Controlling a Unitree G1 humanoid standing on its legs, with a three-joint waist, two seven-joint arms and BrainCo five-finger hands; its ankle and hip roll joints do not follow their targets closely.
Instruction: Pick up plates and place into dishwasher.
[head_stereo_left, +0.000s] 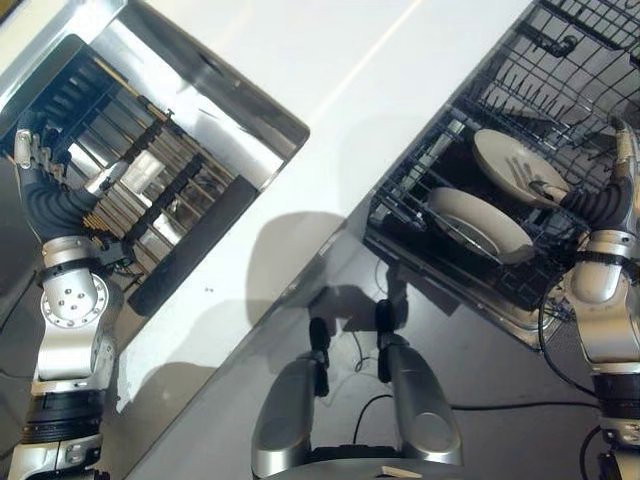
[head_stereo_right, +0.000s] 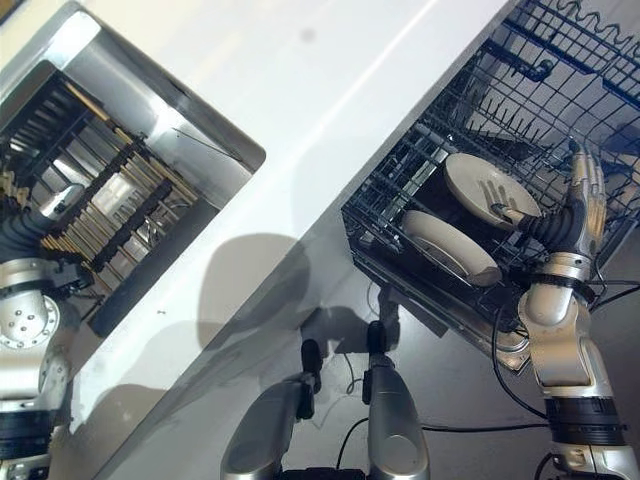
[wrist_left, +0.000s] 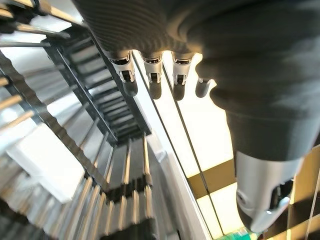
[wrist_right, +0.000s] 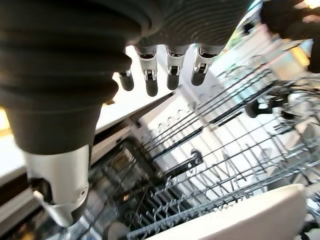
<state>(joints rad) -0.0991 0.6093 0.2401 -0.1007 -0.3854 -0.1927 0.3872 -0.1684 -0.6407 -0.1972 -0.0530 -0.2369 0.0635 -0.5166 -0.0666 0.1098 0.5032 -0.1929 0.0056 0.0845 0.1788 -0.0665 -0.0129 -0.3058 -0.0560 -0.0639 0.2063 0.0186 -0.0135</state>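
Dishwasher rack (head_stereo_right: 470, 120): dark wire basket at the right end of the white worktop (head_stereo_left: 330, 110), pulled out past the worktop's edge. It holds two plates.

Upper plate (head_stereo_right: 490, 187): pale, round, leaning on the rack's tines, nearer the rack's far right side. Lower plate (head_stereo_right: 448, 247): pale, round, tilted in the rack just beside the first, nearer the rack's front edge; the upper plate's rim (wrist_right: 235, 220) also shows in the right wrist view.

Right hand (head_stereo_right: 582, 195): raised over the rack's right side, just beside the upper plate, fingers (wrist_right: 172, 70) straight and slightly apart, clasping nothing.

Sink (head_stereo_left: 150, 160): steel basin sunk into the worktop's left end, with a slatted drying rack (head_stereo_right: 110, 210) of dark bars and metal rods inside it.

Left hand (head_stereo_left: 30, 165): over the sink's left edge above the slatted rack, fingers (wrist_left: 152, 75) extended and relaxed, empty.
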